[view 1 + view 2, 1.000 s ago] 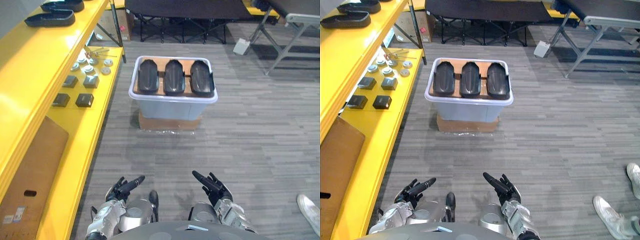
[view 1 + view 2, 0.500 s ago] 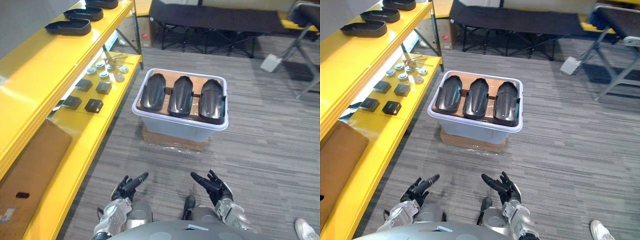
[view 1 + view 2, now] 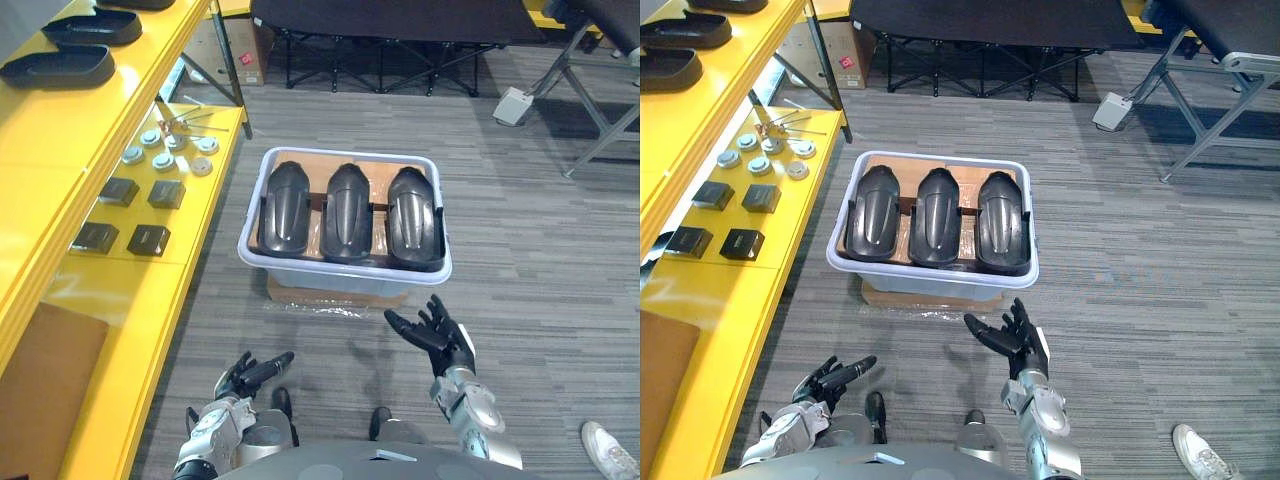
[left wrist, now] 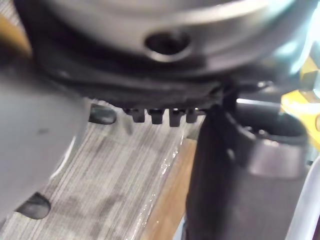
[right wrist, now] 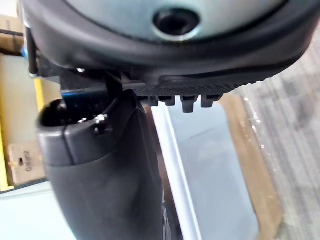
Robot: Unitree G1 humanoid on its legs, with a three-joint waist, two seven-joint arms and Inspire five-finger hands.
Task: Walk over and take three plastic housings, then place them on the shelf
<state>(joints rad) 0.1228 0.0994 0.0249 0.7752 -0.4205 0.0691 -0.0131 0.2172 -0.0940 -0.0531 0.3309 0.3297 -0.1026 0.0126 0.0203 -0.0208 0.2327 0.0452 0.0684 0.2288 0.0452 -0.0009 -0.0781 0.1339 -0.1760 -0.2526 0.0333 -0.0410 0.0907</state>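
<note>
- Far left is the yellow shelf (image 3: 70, 140). That's the drop-off spot, and its top level has bare room nearest the robot.
- A couple of shelf housings (image 3: 57, 68) already lie flat on that top level, farther along. My guess is new ones go in line with them.
- One level down are black blocks (image 3: 118, 190) and round caps (image 3: 165, 150), laid out in rows. They're not part of this job.
- The left hand (image 3: 245, 375) hangs low over the floor with its fingers loose and apart, holding nothing. Looks like it's just waiting for the reach.
- Centre: a grey bin (image 3: 340, 268) sits on a flat cardboard box (image 3: 330, 295), which lifts it a bit, probably so the bend is shorter.
- Three housings (image 3: 346, 212) lie side by side in the bin, domed side up. None has been picked yet.
- The right hand (image 3: 440, 335) is higher and just short of the bin's near right corner. Its fingers are spread and it's empty, so I'd say it's lining up on the right housing.
- Bottom right, a person's shoe (image 3: 610, 445), well apart from everything.
</note>
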